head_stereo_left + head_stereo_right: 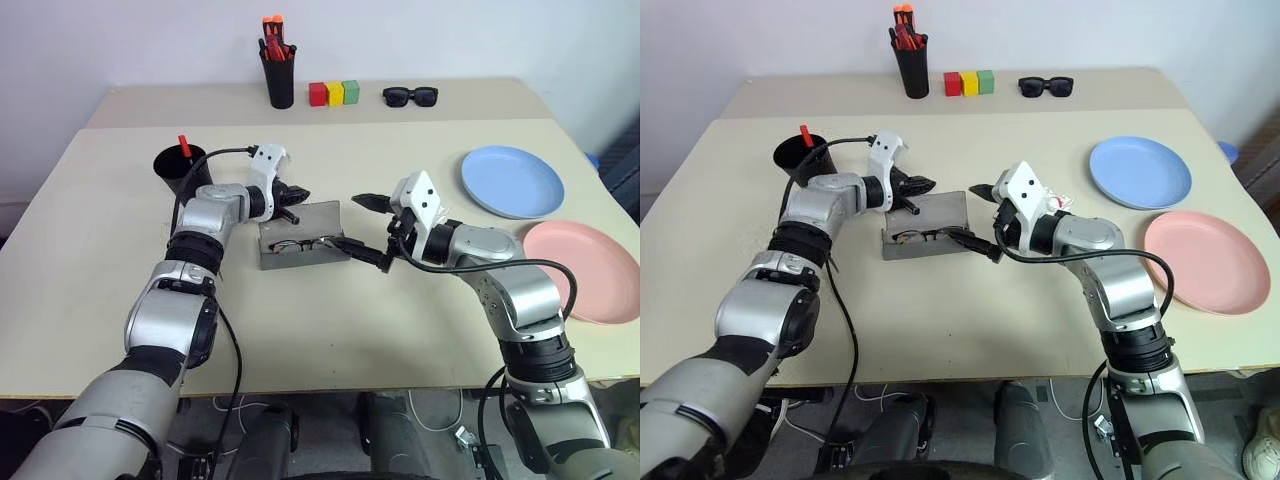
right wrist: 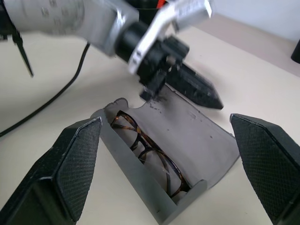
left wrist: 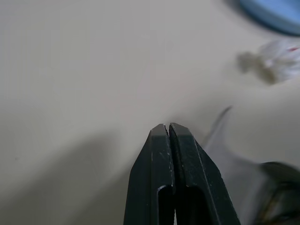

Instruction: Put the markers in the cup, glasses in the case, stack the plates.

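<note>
The grey case (image 1: 318, 222) lies open at mid-table with the tortoiseshell-framed glasses (image 2: 150, 154) inside its trough. My left gripper (image 1: 298, 195) is shut with nothing in it and hovers at the raised lid's far edge; its fingertips (image 3: 168, 129) are pressed together. To the right of the case, my right gripper (image 1: 365, 228) is open, its fingers (image 2: 75, 173) spread wide and facing the case's end. A red-capped marker (image 1: 184, 146) stands in the black cup (image 1: 180, 170) at the left. The light blue plate (image 1: 512, 180) and pink plate (image 1: 580, 270) lie side by side at the right.
Along the back edge stand a black holder of orange-red pens (image 1: 279, 70), three coloured blocks (image 1: 333, 93) and black sunglasses (image 1: 410, 96). A black cable (image 1: 215, 152) runs from my left wrist over the cup. Bare table stretches in front of the case.
</note>
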Available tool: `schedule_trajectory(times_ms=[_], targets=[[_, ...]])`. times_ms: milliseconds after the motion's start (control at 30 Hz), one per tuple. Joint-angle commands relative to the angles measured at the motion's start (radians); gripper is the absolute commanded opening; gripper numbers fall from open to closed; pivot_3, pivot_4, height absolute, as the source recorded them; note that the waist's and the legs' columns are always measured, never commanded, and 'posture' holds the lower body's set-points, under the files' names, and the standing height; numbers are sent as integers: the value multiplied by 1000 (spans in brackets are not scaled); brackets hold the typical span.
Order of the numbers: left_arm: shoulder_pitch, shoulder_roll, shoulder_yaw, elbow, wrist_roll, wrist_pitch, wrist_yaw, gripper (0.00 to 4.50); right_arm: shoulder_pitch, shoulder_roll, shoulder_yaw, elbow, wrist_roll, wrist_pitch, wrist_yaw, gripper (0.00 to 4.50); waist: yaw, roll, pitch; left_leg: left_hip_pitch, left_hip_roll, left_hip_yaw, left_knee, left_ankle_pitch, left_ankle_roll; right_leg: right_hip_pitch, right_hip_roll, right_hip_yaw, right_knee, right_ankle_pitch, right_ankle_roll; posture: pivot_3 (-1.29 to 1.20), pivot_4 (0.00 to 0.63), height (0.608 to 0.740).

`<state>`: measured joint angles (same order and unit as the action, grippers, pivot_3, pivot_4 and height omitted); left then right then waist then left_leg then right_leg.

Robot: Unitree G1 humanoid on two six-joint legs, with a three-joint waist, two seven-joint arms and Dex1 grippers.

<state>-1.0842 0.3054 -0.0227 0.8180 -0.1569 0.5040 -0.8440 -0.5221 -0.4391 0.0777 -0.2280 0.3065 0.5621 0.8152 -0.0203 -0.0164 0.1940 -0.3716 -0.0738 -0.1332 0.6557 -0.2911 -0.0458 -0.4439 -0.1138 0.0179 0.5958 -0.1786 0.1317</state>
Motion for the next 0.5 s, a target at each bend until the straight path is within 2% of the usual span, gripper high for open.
schedule_trajectory(times_ms=[33,300,400,500], targets=[[65,29,-1,-142,-35,132,-33,28,-34,-2,3,0,1,-26,-8,4500,-4,0,0,1,0,0,0,0,0,0,0,0,1,0,0,0,150,740],[188,49,-6,-383,-98,338,-57,28,-39,-11,15,22,-15,-50,-11,4500,5,0,0,0,0,0,1,0,0,0,0,0,1,0,0,0,150,740],[201,57,-19,-417,-60,227,-30,28,-37,-10,18,23,-17,-55,-12,4500,7,0,0,-1,0,-1,3,0,0,0,0,0,1,0,0,0,150,740],[165,44,5,-354,-20,67,56,28,-34,-10,26,25,-25,-60,-11,4500,7,0,0,-1,0,-1,3,0,0,0,0,0,1,0,-1,0,150,740]])
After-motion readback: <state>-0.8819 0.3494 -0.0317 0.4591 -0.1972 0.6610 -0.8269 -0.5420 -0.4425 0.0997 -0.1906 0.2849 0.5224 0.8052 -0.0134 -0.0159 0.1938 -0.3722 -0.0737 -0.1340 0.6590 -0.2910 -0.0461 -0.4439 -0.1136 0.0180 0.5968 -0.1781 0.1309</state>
